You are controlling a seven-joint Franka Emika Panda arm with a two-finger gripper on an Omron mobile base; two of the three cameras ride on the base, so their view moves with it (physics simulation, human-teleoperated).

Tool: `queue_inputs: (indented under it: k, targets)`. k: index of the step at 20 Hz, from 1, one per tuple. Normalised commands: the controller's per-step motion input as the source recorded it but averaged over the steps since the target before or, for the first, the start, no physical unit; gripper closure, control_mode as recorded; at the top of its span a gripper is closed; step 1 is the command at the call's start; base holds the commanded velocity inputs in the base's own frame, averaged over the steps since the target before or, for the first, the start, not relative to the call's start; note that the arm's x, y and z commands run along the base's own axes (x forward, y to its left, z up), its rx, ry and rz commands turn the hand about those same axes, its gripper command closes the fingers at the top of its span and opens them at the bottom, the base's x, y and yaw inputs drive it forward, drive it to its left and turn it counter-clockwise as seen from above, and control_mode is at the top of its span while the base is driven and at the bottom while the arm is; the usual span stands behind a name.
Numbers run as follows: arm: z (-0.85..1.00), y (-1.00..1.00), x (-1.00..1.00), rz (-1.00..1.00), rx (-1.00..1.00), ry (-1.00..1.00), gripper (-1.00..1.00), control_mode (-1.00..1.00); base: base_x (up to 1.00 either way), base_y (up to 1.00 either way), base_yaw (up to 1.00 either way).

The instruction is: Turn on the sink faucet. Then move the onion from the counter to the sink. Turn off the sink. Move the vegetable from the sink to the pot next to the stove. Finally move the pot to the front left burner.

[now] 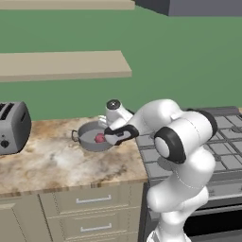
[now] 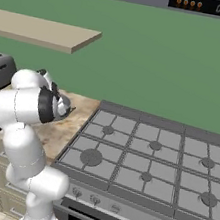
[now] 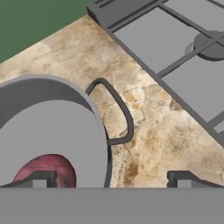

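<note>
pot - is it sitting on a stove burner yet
No, the pot sits on the counter left of the stove, with the onion inside it.

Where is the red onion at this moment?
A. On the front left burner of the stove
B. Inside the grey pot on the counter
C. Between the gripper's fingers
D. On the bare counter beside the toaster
B: the onion lies on the floor of the pot, which stands on the counter left of the stove.
</note>
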Motion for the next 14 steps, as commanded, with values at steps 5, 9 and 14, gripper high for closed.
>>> queue_inputs:
  k: [5,9,14]
  targets:
    - [-0.12,0.0,0.17,-0.03,0.03,0.05,-1.0,-1.0,0.0,0.0,0.0]
    - [-0.11,0.0,0.05,-0.04,0.03,0.11,-1.0,-1.0,0.0,0.0,0.0]
    - [-0.07,0.0,0.15,-0.05,0.02,0.1,-1.0,-1.0,0.0,0.0,0.0]
